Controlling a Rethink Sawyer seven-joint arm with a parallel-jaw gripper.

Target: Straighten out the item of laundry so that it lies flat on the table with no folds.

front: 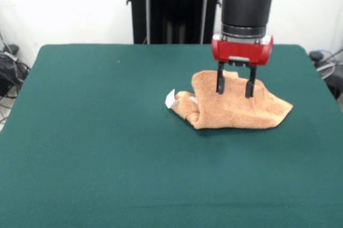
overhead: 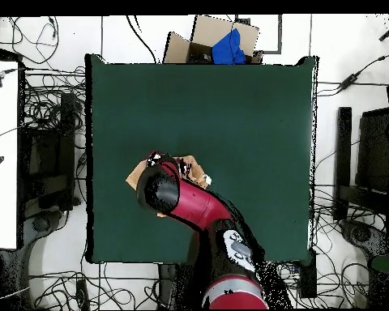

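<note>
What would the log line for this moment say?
towel: crumpled, folded, tag sticking out | gripper: open, over towel, fingertips well above cloth | table: towel on robot's half | status: not flat

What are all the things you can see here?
towel: one, orange-tan, bunched up on the table, right of centre in the front view, under the gripper
tag: one, white, at the towel's left end in the front view
table: one, dark green, fills most of the front view
box: one, brown cardboard with something blue in it, on the floor past the table's far edge in the overhead view
cables: many, black, on the white floor around the table
arm: one, red and black, reaching from the base over the towel
gripper: one, red body with black fingers, open, tips well above the towel
</note>
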